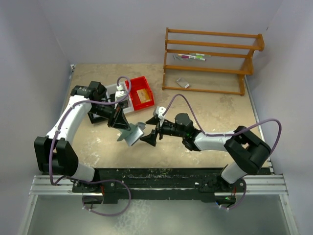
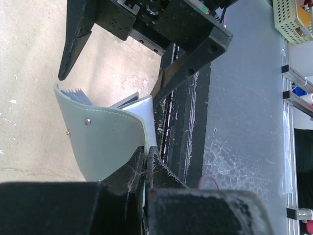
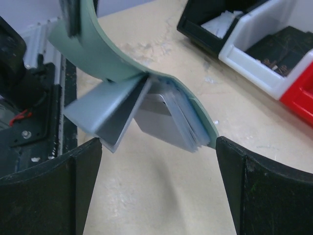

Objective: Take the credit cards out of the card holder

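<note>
The card holder (image 1: 133, 133) hangs in the air above the middle of the counter (image 1: 210, 105), clear of its surface, between the two arms. The left end effector (image 1: 122, 126) is clenched on one edge of it: in the left wrist view its two fingers (image 2: 132, 169) pinch the grey-green flap (image 2: 105, 142) tightly, with no gap showing between them beyond the leather itself. The holder curves open away from that grip, and the credit cards (image 3: 168, 122) stick out of its far end in a fanned grey-blue stack, still seated in the fold. The right end effector (image 1: 152, 133) is released, its jaws spread wide. In the right wrist view its fingers (image 3: 49, 191) stand on either side of the protruding cards, just beside them but touching neither the cards nor the holder (image 3: 98, 54), and the card edges sit roughly midway across the gap. The left wrist view shows the same pair of dark fingers (image 2: 73, 49) straddling the open end of the holder from the opposite side. A red bin (image 1: 142, 93) sits on the counter behind the left arm, well apart from the holder.
</note>
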